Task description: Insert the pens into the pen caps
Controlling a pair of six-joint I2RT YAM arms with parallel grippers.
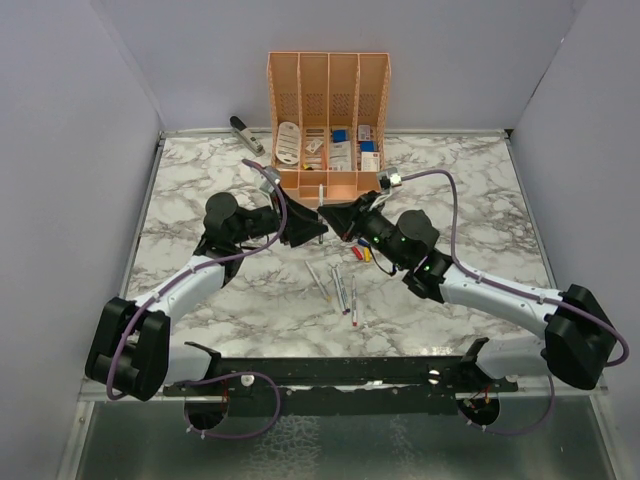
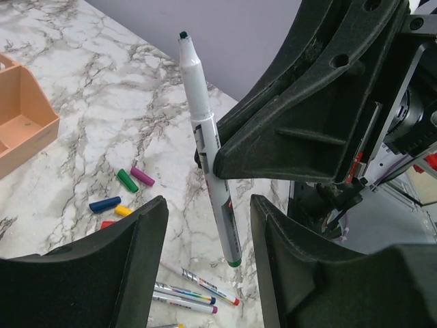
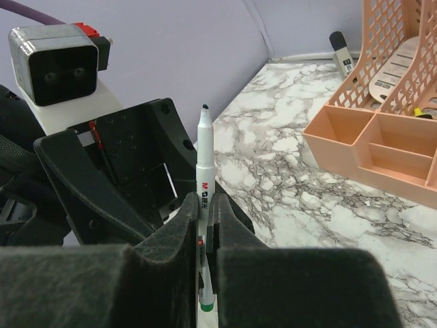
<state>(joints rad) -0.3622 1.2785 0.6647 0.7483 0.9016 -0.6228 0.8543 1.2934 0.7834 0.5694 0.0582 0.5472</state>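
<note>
L end effector (image 2: 208,212): jaws apart, straddling the pen's lower barrel w/ a gap on both sides; gripping nothing.
Held pen (image 2: 198,96): upright in mid-air above the table (image 1: 200,170), btwn the two end effectors; bare dark tip up, green end down.
R end effector (image 3: 205,229): clamped tight on the pen's mid barrel, just above the L jaws.
Caps (image 2: 127,180): green, purple, blue, yellow, red; lying loose in a cluster on the table, well apart from the held pen. None is on a pen.
Loose pens (image 1: 340,290): flat on the table, near the caps.
Risk, drop: if R lets go before L has a firm hold, the pen prob. falls onto the caps and loose pens and scatters them.
Risk, tilt: an off-centre L squeeze could lever the pen askew in R's grip, spoiling alignment w/ a cap.
Risk, clash: the two end effectors sit v. close; a small drift could knock them together.
</note>
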